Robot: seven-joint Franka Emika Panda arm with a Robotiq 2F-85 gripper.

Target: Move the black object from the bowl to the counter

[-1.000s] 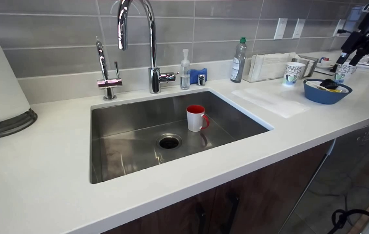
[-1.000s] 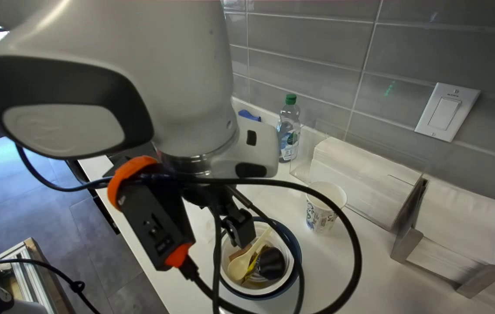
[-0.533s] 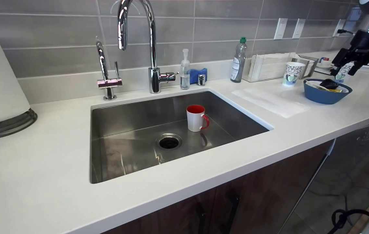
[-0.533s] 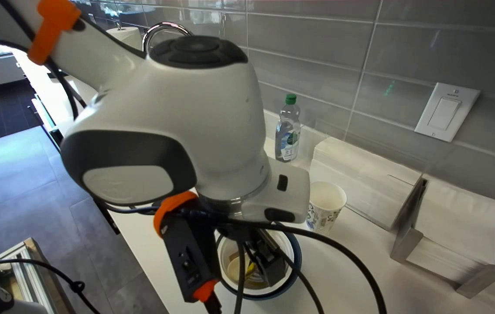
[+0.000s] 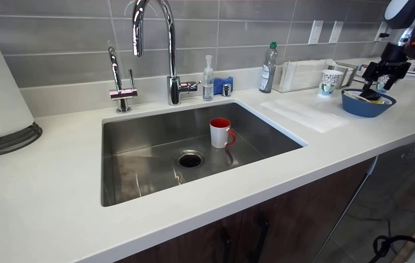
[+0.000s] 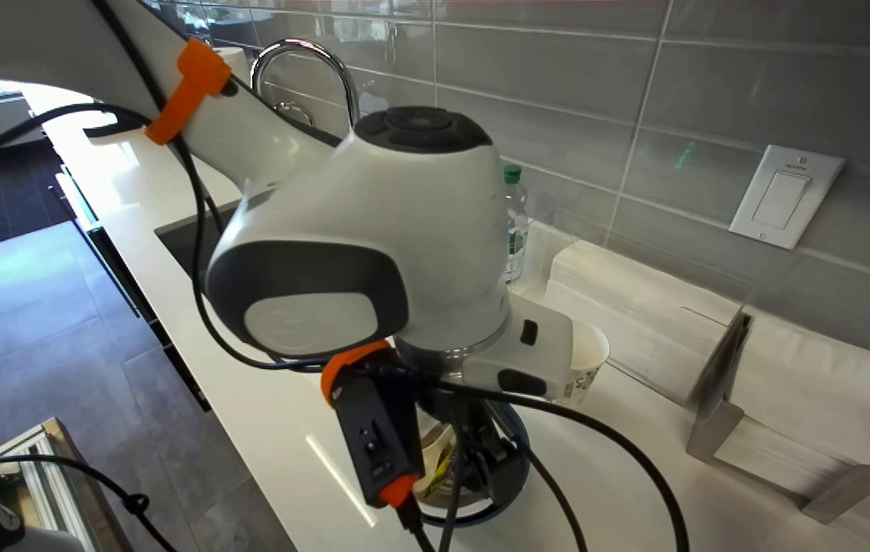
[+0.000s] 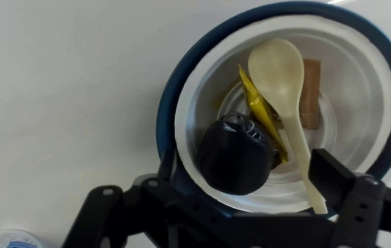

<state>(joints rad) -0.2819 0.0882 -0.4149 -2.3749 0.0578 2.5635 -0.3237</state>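
Note:
The blue bowl [image 5: 366, 109] stands on the white counter [image 5: 266, 179] beyond the sink. In the wrist view the bowl [image 7: 167, 113] holds a white inner bowl [image 7: 185, 103]. The rounded black object [image 7: 235, 162] lies inside near its left wall, and its top also shows in an exterior view [image 5: 370, 95]. My gripper [image 7: 247, 168] is open and empty, one finger at the bowl's left rim, the other over the spoon handle. The black object sits between them, nearer the left finger. In an exterior view my gripper [image 5: 377, 87] is just above the bowl; the arm partly hides the bowl [image 6: 520, 469].
A cream spoon [image 7: 276, 69], a yellow packet [image 7: 260, 106] and a brown piece [image 7: 309, 93] share the bowl. A paper cup [image 5: 328, 83], napkin holder [image 5: 306, 75] and soap bottle [image 5: 267, 69] stand nearby. A red-white mug [image 5: 220, 133] stands in the steel sink [image 5: 189, 182].
My gripper has moved down and toward the sink side, from above and beside the bowl to directly over it. It stays open. The bowl and the black object have not visibly moved.

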